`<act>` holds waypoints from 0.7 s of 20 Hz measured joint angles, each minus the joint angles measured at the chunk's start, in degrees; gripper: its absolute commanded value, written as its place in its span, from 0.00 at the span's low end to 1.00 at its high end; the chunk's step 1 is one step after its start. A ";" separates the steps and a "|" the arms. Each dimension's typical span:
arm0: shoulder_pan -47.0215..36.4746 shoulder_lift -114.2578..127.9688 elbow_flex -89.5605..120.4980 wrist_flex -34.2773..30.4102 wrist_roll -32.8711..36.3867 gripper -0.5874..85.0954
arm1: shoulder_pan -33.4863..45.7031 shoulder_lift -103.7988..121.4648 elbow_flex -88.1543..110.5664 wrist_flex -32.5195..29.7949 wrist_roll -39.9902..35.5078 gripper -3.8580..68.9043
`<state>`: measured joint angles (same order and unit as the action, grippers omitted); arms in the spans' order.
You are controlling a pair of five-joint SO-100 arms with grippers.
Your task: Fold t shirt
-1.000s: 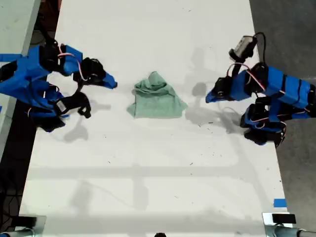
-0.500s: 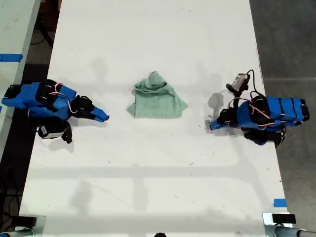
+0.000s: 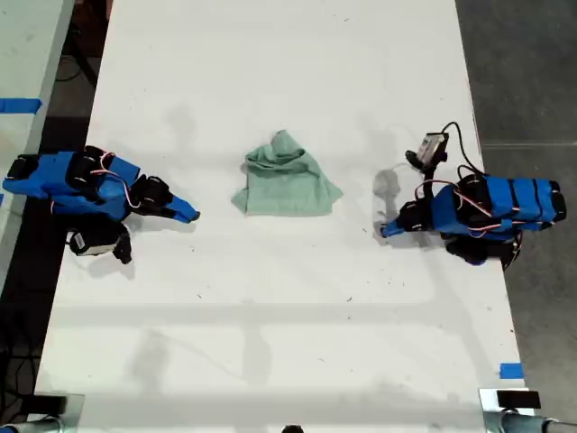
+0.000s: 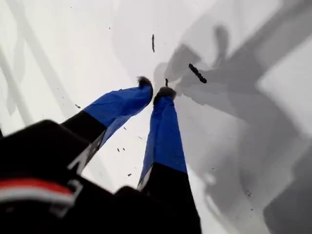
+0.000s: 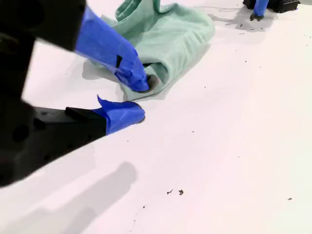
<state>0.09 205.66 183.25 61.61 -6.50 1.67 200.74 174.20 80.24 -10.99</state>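
Observation:
The pale mint-green t shirt [image 3: 287, 180] lies bunched and partly folded in the middle of the white table [image 3: 270, 307]. Its gathered end points to the exterior view's top. My second gripper [image 3: 187, 216] rests low at the exterior view's left, pointing at the t shirt [image 5: 180, 34] from a short gap away. In its own wrist view my second gripper [image 5: 140, 100] is slightly open and empty. My first gripper [image 3: 386, 231] lies at the exterior view's right, tips on the table. Its wrist view shows my first gripper [image 4: 155, 90] shut on nothing.
Both blue arms sit folded low on the table's sides. A cabled camera [image 3: 435, 147] sticks up from the arm at the exterior view's right. Blue tape [image 3: 510, 370] marks the table's lower right edge in the exterior view. Small dark specks [image 4: 197, 73] dot the surface.
Over the last second both arms dropped from raised poses and folded down onto the table. The t shirt has not moved.

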 measured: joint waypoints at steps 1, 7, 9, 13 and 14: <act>0.00 0.00 0.00 0.00 0.00 0.12 | -0.09 0.00 0.00 0.00 -3.96 0.11; 0.00 0.00 0.00 0.00 0.00 0.14 | 0.00 0.00 0.00 0.00 -5.45 0.11; 0.00 0.00 0.00 0.00 0.00 0.14 | 0.00 0.00 0.00 0.00 -5.45 0.11; 0.00 0.00 0.00 0.00 0.00 0.14 | 0.00 0.00 0.00 0.00 -5.45 0.11; 0.00 0.00 0.00 0.00 0.00 0.14 | 0.00 0.00 0.00 0.00 -5.45 0.11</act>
<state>0.09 205.66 183.25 61.61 -6.50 1.67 200.74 174.20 80.24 -16.44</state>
